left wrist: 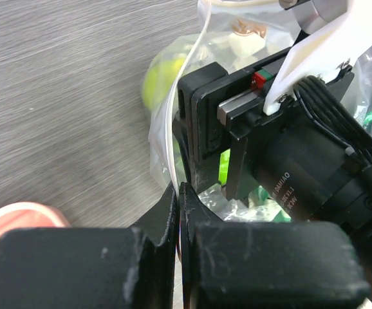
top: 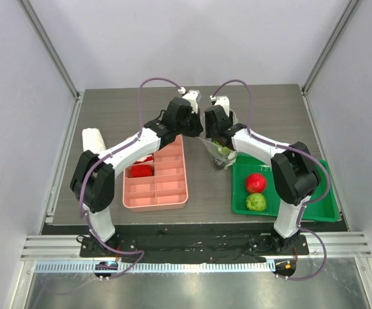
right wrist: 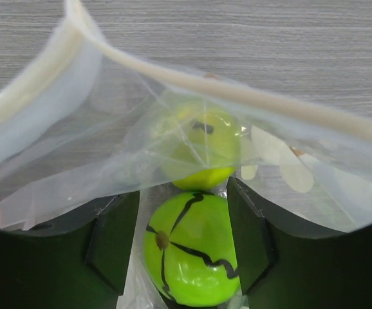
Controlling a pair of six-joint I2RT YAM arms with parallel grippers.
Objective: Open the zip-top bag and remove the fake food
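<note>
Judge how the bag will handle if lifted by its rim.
Likely floppy: the bag wrinkles and sags around the fruit. Probably slippery, since it looks glossy and the left tool pinches only a thin edge. The fruit's weight would likely make it hang and swing.

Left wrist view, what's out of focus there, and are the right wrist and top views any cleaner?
Left wrist view: the left hand fills the bottom as a dark blur, and the table grain looks smeared. Right wrist view: the zip-top bag has a soft near rim, while the green fruit is crisp. Top view: even light, faint shadows.
</note>
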